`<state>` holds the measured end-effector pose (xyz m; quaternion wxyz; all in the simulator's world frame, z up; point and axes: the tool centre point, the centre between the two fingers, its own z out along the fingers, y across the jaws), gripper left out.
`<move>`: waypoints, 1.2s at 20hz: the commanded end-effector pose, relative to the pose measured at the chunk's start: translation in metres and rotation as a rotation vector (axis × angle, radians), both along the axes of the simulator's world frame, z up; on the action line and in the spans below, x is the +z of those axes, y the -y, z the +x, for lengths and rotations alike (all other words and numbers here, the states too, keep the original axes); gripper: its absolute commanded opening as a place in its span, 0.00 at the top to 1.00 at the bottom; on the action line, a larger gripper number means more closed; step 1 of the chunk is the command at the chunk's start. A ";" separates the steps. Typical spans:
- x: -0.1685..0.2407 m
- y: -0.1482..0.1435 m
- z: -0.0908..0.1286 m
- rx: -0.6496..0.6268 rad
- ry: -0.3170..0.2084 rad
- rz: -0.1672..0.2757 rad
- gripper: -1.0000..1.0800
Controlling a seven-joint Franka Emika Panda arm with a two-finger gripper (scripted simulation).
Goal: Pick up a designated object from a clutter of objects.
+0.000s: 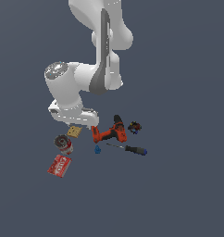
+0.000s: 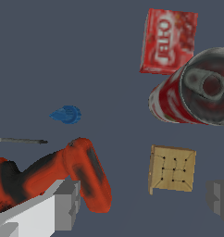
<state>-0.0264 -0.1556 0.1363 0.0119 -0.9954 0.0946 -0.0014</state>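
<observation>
The designated object, a small flat tan block (image 1: 74, 132) with dark spots, lies on the dark floor, also in the wrist view (image 2: 173, 169). My gripper (image 2: 141, 203) is open and empty, above the block, with the hand (image 1: 72, 113) just over it in the exterior view. One grey finger (image 2: 63, 206) is by the drill's handle, the other finger (image 2: 219, 199) is beyond the block's far side. The block sits between the fingers, nearer the second one, and untouched. The clutter surrounds it.
The orange-red drill (image 1: 110, 133) (image 2: 63, 176) lies close beside the block. The red-and-white can (image 1: 64, 144) (image 2: 197, 92) and red box (image 1: 59, 165) (image 2: 169, 41) lie on its other side. A blue-handled screwdriver (image 1: 130, 148), tiny blue piece (image 1: 97, 149) (image 2: 66, 114) and dark piece (image 1: 134, 126) lie nearby.
</observation>
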 end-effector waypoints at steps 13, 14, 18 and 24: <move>-0.073 0.059 -0.048 -0.091 -0.006 -0.022 0.04; -0.074 0.060 -0.049 -0.092 -0.006 -0.023 0.04; -0.075 0.060 -0.050 -0.092 -0.007 -0.022 0.04; -0.089 0.060 -0.050 -0.093 -0.007 -0.022 0.04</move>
